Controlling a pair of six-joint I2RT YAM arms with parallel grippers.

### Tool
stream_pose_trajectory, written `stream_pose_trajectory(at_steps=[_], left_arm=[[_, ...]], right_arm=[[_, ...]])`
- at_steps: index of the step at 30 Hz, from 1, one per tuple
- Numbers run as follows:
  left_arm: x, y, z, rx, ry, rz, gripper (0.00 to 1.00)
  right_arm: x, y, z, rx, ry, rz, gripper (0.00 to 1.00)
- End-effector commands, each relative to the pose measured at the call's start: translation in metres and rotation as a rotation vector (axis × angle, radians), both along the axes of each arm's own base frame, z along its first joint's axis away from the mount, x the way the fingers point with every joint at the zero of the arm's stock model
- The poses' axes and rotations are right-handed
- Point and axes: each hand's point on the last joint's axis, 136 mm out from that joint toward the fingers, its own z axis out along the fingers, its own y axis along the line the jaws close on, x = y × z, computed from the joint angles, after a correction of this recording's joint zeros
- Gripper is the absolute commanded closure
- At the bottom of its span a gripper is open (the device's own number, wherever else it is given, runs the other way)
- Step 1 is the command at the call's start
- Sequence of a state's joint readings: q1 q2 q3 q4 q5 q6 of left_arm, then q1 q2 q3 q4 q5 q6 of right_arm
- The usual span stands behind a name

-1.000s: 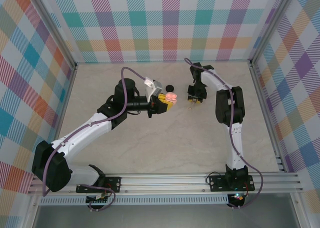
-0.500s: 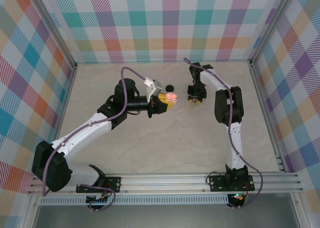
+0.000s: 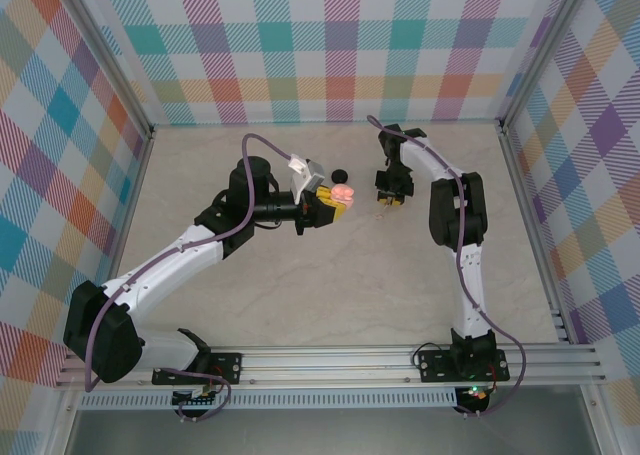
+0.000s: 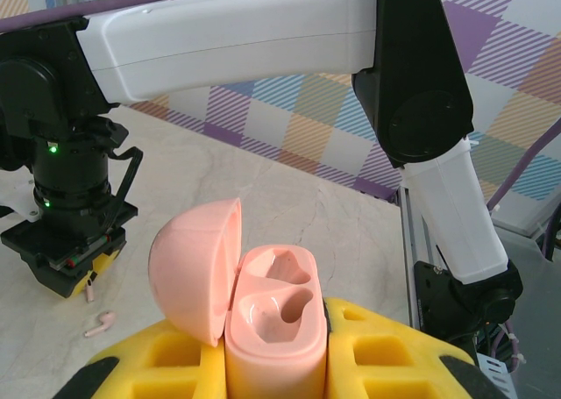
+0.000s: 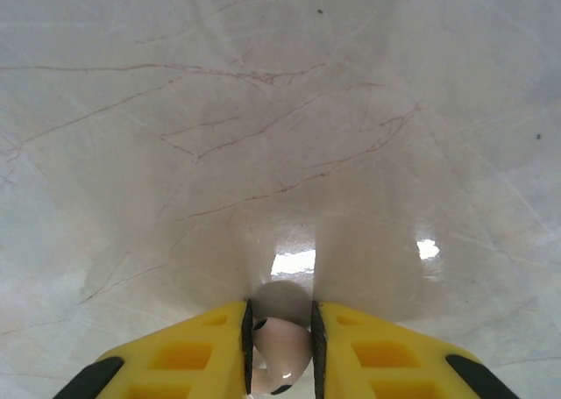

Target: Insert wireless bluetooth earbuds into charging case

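A pale pink earbud (image 5: 285, 346) sits pinched between the yellow fingers (image 5: 175, 364) of the right gripper (image 5: 280, 329). The jaws are drawn in tight against its two sides, and its rounded end sits between the fingertips. It hangs low over the pale veined table (image 3: 330, 285); whether it touches the surface cannot be told from the right wrist view. A second pink earbud (image 4: 99, 325) lies loose on the table just beside that gripper, seen from the left wrist camera, a little apart from the fingers. Across a short gap stands the pink charging case (image 4: 279, 316), held upright by the left gripper (image 4: 279, 355), whose yellow pads are pressed against its base from either side. Its domed lid (image 4: 195, 267) is swung open on the side towards the right gripper, and the two moulded wells in the base face upward. From above, the case and the right gripper sit near each other in the far middle of the table, not touching. A small black round object (image 3: 340, 174) rests on the table just beyond the case. The two arms reach in from the near corners, and checked walls close in the table's far and side edges.
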State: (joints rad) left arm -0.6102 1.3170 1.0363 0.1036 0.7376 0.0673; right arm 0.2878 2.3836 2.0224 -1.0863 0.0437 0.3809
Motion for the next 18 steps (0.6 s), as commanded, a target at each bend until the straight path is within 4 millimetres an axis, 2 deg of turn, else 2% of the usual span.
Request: stream_pose_trajectory(at_steps=[1,14,18], left_arm=[[-0.003,0.006,0.009,-0.006,-0.027,0.010,0.90],[-0.005,0.008,0.008,-0.001,-0.032,0.017,0.90],[-0.005,0.007,0.008,-0.004,-0.033,0.014,0.90]], right_arm=[[-0.001,0.020,-0.004,0.073,-0.005,0.087,0.75],[-0.022,0.015,0.016,0.090,0.004,0.354,0.76],[-0.024,0.014,0.017,0.092,0.012,0.371,0.73]])
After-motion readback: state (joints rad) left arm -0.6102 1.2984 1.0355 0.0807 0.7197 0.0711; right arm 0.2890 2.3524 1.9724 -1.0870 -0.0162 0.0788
